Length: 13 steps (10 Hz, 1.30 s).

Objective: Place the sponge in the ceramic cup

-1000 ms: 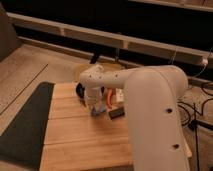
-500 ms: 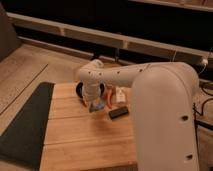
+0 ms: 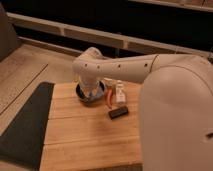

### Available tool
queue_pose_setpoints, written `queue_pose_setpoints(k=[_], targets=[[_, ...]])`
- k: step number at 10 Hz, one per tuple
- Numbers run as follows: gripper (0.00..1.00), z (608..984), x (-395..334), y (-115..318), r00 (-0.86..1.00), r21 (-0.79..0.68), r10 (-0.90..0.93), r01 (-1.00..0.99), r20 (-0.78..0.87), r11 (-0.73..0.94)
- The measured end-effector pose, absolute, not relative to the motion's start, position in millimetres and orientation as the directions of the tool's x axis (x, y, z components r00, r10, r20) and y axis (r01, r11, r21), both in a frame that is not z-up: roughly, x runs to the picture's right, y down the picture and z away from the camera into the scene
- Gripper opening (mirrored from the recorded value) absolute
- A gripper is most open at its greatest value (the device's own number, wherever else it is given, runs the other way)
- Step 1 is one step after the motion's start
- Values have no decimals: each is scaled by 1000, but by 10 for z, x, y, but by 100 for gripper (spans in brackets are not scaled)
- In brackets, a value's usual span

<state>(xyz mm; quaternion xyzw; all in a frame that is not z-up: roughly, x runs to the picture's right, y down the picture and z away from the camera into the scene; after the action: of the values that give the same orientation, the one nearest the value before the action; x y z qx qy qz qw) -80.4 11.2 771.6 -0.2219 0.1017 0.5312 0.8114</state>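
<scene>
My gripper (image 3: 91, 92) points straight down at the end of the white arm, high up in front of the dark round ceramic cup (image 3: 81, 95) at the back of the wooden table. A pale bluish patch at its tip is the sponge (image 3: 93, 95), held well above the table.
The wooden table (image 3: 85, 140) carries a black rectangular block (image 3: 118, 112), an orange item (image 3: 107, 99) and a small white bottle (image 3: 120, 92) just right of the cup. A dark mat (image 3: 25, 125) lies along the table's left side. My arm's bulk (image 3: 175, 115) covers the right part.
The gripper lifted the sponge higher above the table, with only a little sideways movement.
</scene>
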Motion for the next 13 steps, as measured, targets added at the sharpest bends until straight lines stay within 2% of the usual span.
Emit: queue_pose_setpoints(k=[2,4,6,11,13], targets=[[0,7662,-675,-112,366,-234,853,-926,-374,295],[0,7688,-438,-434,244,-267,906,-951,-345,155],[0,7720,-244,-591,182,-280,925,-956,-333,87],[0,7721,-258,-593,182,-284,926,-955,-332,86],[0,7716,-280,-874,165,-294,948,-952,-271,82]])
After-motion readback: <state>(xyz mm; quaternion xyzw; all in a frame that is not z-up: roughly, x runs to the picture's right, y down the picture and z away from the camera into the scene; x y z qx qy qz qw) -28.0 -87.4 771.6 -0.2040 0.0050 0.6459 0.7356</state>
